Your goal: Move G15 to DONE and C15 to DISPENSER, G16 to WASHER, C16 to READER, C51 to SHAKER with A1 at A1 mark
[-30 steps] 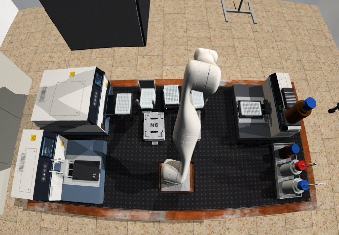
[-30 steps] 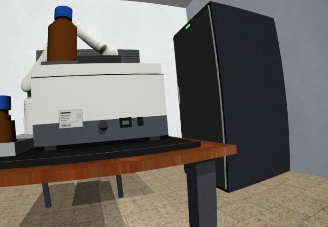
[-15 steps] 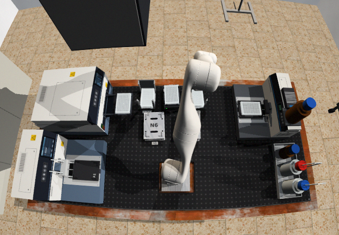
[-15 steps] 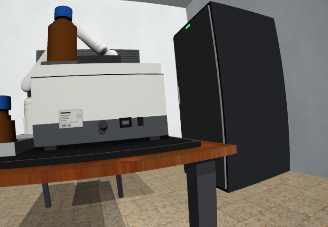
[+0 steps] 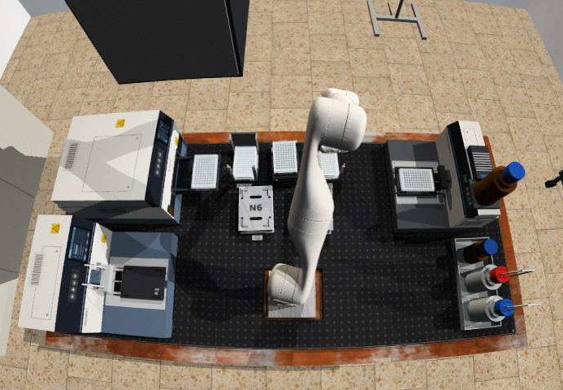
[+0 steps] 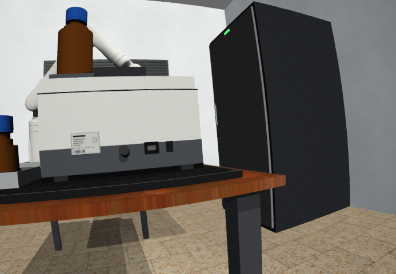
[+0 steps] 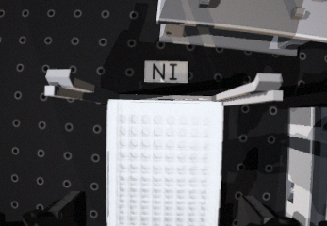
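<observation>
1. The arm [image 5: 311,197] reaches from its base toward the back row of the deck, with the wrist over the rack labelled IN; the label [image 7: 166,72] reads upside down in the wrist view
2. Directly below the camera lies a white well plate [image 7: 165,162], the top plate of the IN stack, down between the rack's walls [image 7: 251,90]; judging by the task this is G16, though no plate label is readable from here
3. Progress looks to be at a late stage: the dispenser on the right [image 5: 456,179] has a plate [image 5: 415,179] in its nest, so it seems C15 has already been moved on and the washer is free for G16
4. The drawer of the large instrument at the back left carries a plate [image 5: 204,171], and two more plates sit in the back row, one in a tall rack [image 5: 244,162] and one on a dark block [image 5: 284,157]
5. The instrument at the front left [image 5: 144,283] shows a dark nest with no plate in it, and the spare nest N6 [image 5: 255,209] is bare too
6. The gripper [image 7: 165,209] stands fully wide and holds nothing; only the dark fingertips show at the bottom corners of the wrist view, either side of the plate and, as far as I can tell, above it and not touching
</observation>
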Controlling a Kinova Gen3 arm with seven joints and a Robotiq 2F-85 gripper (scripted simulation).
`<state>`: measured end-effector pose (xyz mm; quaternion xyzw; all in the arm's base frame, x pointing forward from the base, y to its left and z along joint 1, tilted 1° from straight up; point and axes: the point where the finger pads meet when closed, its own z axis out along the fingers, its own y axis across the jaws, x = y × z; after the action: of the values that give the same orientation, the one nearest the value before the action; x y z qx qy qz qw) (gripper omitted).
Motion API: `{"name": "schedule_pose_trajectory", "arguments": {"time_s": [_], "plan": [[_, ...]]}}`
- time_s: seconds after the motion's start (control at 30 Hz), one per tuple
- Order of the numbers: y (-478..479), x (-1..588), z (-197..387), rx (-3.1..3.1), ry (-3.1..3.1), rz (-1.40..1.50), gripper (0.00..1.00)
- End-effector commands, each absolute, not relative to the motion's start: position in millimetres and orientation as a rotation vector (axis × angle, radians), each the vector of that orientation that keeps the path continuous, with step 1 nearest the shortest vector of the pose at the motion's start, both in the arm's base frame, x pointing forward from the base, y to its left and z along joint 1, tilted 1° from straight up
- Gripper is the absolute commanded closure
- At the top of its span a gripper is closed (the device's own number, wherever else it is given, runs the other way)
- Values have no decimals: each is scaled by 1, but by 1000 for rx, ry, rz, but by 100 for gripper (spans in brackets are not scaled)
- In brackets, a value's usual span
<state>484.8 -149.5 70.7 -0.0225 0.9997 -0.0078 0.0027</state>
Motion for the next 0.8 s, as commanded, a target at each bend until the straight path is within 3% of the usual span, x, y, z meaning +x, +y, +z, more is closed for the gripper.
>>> {"name": "schedule_pose_trajectory", "arguments": {"time_s": [0.0,0.77], "plan": [[-150,485,67,-70,3133,-25,0],[-150,486,47,-70,3133,-25,0]]}}
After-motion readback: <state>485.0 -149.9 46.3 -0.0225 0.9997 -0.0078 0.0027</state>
